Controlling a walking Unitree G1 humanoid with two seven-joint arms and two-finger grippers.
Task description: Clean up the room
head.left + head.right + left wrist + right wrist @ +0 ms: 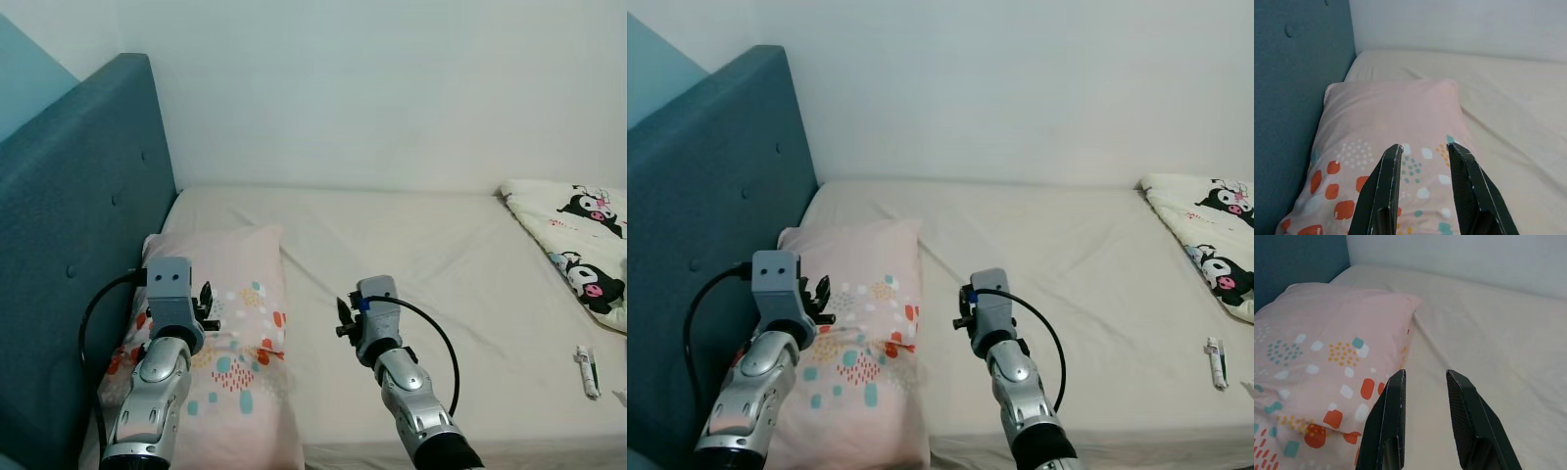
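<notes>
While both hands hovered apart, empty: left hand (pixel 1422 188) over pillow (pixel 235 323), right hand (pixel 1425 418) beside it (shallow pinch risked fabric slipping).

1 bed (pixel 441 255), 1 blue headboard (pixel 69 215), 1 pink patterned pillow (pixel 240 323), 1 cartoon-print blanket (pixel 583 245), 1 small white tube (pixel 587 371), 2 grippers: left gripper (pixel 1424 149), right gripper (pixel 1425 374).

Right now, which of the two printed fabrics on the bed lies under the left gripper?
The pink pillow with coloured spots, against the headboard. The cartoon-print blanket lies at the bed's far right.
</notes>
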